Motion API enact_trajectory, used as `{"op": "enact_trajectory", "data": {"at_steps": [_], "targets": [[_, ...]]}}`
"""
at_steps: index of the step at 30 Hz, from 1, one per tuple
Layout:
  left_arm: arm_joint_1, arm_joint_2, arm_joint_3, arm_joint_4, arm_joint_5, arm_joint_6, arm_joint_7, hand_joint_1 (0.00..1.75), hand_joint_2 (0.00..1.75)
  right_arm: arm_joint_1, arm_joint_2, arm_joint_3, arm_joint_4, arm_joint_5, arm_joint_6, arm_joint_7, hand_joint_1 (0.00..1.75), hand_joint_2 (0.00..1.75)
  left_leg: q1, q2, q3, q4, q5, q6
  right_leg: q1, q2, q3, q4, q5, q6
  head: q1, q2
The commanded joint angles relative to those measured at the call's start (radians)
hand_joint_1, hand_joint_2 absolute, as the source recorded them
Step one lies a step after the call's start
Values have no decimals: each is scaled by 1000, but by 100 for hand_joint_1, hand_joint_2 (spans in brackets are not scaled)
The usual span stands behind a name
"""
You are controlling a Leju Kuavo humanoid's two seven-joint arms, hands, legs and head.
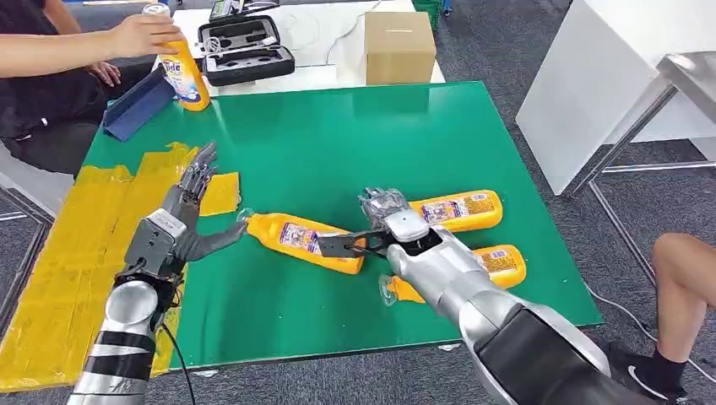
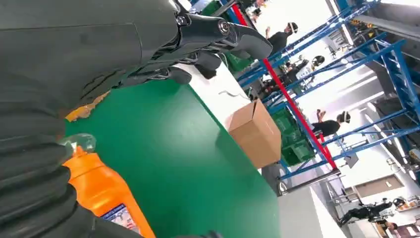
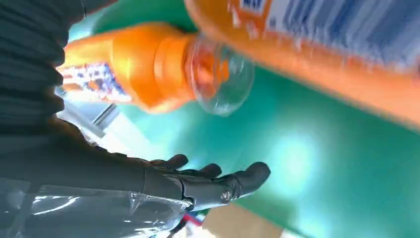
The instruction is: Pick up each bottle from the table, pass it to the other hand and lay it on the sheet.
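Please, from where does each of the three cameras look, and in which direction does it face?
Head view: high on the body, looking down at the green table; both silver arms, left hand, right hand.
Left wrist view: behind the left hand, facing across the table toward a cardboard box.
Right wrist view: behind the right hand, close under orange bottles.
Shared: the bottle between the hands.

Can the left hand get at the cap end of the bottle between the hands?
Probably yes: the left hand is open beside the bottle, its thumb well above the cap with nothing between.
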Motion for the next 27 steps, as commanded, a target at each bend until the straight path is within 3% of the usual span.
{"op": "enact_trajectory", "data": {"at_steps": [1, 6, 9, 14, 18, 22, 27], "targets": [[4, 4, 26, 11, 2, 3, 16, 0, 175, -44, 23, -67, -8, -18, -67, -10, 0, 175, 0, 1, 2, 1, -1, 0, 0, -1, 1, 1, -1, -1, 0, 0], [44, 7, 63, -13, 0, 9, 16, 0, 175, -9, 39, -115, -187, -86, -42, -130, 0, 175, 0, 3, 2, 1, -2, -1, 0, 1, 1, 1, -1, -1, 0, 0], [83, 8, 90, -49, -7, 12, 15, 0, 175, 69, 3, -102, -425, -122, 2, -117, 0, 175, 0, 3, 2, 0, -2, -1, 1, 2, 1, 0, -1, -1, 0, 0], [92, 3, 97, -57, -10, 13, 14, 0, 175, 98, -19, -97, -495, -142, -7, -138, 0, 175, 1, 0, 2, 0, -1, 0, 1, -2, 1, 0, -2, -1, 0, 0], [138, -2, 145, -77, -5, 12, 10, 0, 175, 243, -88, -52, -856, -156, -11, -120, 0, 175, 1, 1, 3, 0, -2, 0, 1, -1, 2, -1, -2, -1, 0, 0], [115, -5, 143, -52, -7, -3, 1, 0, 175, 221, -81, -26, -769, -176, 18, -81, 0, 175, 1, -1, 2, 0, -2, 0, 1, -3, 2, -1, -2, -1, 1, 0], [77, 3, 114, -29, -1, -7, 11, 0, 175, 122, -37, -75, -432, -250, 4, -85, 0, 175, 1, 0, 3, 0, -2, -1, 1, -3, 3, 0, -2, -2, 0, 0]]}}
